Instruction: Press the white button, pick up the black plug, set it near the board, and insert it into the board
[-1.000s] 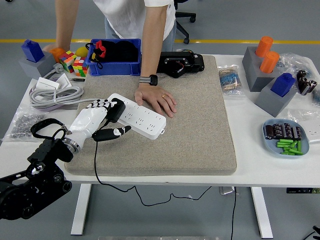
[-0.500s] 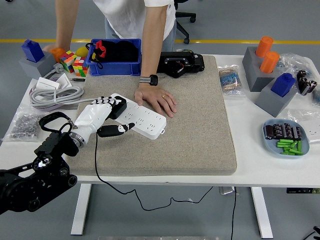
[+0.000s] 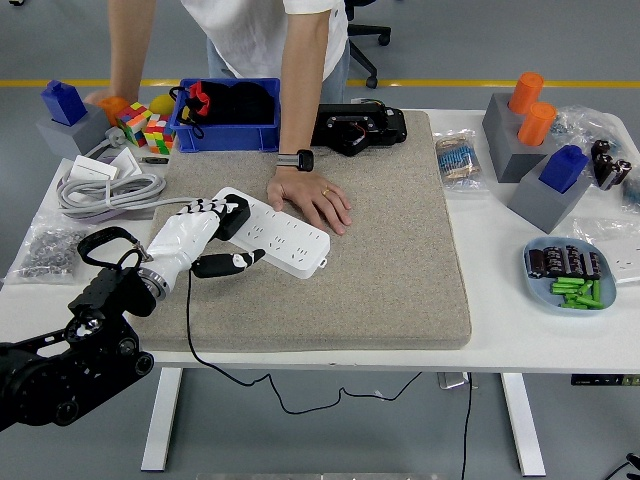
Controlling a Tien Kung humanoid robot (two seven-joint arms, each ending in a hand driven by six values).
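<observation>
A white power strip lies slanted on the grey felt mat. My left hand, white with black fingertips, is shut on the black plug and holds it against the strip's left end. The plug's black cord hangs down over the table's front edge. A person's hand rests flat on the mat, touching the strip's far side. I cannot make out the white button. My right arm is out of view.
A blue bin and a black device stand at the mat's far edge. Coiled grey cable, puzzle cubes and a bag lie left. Grey blocks with orange and blue pieces and a tray of parts sit right.
My left hand with the plug has stayed at the strip's left end and only shifted slightly down. The person's hand has stayed put.
</observation>
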